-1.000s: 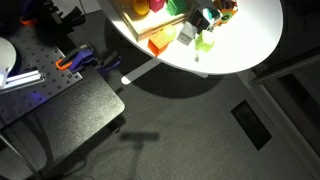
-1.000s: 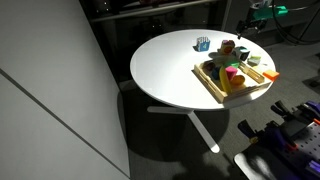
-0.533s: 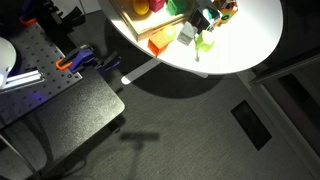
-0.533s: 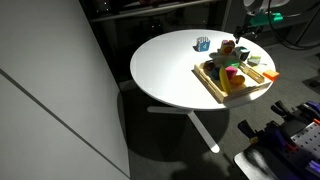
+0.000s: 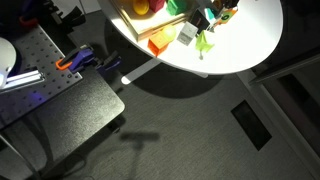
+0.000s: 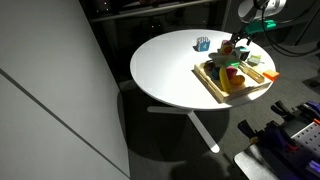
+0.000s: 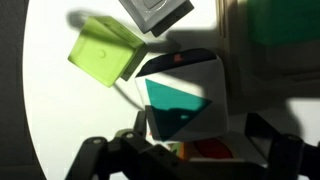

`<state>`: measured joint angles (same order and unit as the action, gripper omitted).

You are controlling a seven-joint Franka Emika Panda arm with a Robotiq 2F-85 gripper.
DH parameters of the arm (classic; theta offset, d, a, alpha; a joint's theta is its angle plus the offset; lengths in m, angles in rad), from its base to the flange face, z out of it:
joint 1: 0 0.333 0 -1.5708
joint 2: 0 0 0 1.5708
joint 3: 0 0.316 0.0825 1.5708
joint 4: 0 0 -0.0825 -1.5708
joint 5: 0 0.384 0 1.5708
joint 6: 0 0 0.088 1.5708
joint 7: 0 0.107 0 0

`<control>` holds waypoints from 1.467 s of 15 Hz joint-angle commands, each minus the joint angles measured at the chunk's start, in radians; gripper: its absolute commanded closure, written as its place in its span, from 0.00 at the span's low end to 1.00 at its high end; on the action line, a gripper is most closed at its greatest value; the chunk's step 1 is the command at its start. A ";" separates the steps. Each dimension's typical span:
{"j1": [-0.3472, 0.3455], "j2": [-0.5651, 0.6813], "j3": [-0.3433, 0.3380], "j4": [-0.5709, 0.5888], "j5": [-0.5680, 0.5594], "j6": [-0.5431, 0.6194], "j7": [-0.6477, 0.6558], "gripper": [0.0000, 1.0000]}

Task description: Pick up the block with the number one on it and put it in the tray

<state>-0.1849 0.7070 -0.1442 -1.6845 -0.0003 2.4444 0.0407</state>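
Observation:
The block with the number one (image 7: 180, 105), white with a teal triangle, lies on the white table straight ahead of my gripper (image 7: 197, 122) in the wrist view, framed by the two open fingers. It also shows in an exterior view (image 5: 198, 19), beside the tray's end. The gripper hangs low over the cluster of blocks in both exterior views (image 5: 222, 6) (image 6: 240, 42) and holds nothing. The light-wood tray (image 6: 212, 88) holds several coloured pieces.
A yellow-green block (image 7: 105, 55) (image 5: 205, 42) and a pale grey-white cube (image 7: 155, 12) (image 5: 187, 33) lie close by the block with the teal triangle. An orange-red piece (image 7: 205, 150) shows under the fingers. The round table's edge (image 5: 215, 72) is near.
The gripper has come down and across towards the cluster of blocks beside the tray. The blocks and tray have not moved.

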 commanded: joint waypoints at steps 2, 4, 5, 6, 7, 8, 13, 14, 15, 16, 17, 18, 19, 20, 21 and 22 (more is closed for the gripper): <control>0.014 0.054 -0.014 0.059 -0.041 -0.002 -0.007 0.00; 0.020 0.071 -0.020 0.067 -0.055 0.005 -0.005 0.00; 0.023 0.077 -0.024 0.072 -0.064 0.007 -0.004 0.00; 0.024 0.084 -0.025 0.076 -0.069 0.010 -0.004 0.00; 0.025 0.091 -0.027 0.080 -0.074 0.013 -0.006 0.00; 0.025 0.096 -0.028 0.083 -0.078 0.014 -0.006 0.00; 0.026 0.119 -0.044 0.104 -0.097 0.017 0.003 0.28; 0.025 0.119 -0.047 0.108 -0.097 0.007 0.005 0.34; 0.025 0.117 -0.048 0.109 -0.096 0.004 0.007 0.44; 0.025 0.108 -0.048 0.105 -0.093 0.000 0.008 0.50; 0.024 0.102 -0.047 0.104 -0.091 -0.006 0.007 0.57; 0.024 0.096 -0.047 0.102 -0.089 -0.008 0.009 0.64; 0.024 0.083 -0.045 0.093 -0.086 -0.011 0.008 0.69; 0.023 0.074 -0.043 0.088 -0.084 -0.016 0.006 0.77; 0.024 0.064 -0.043 0.081 -0.084 -0.018 0.006 0.82; 0.023 0.053 -0.040 0.074 -0.083 -0.026 0.000 0.88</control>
<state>-0.1651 0.7936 -0.1834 -1.6036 -0.0782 2.4524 0.0410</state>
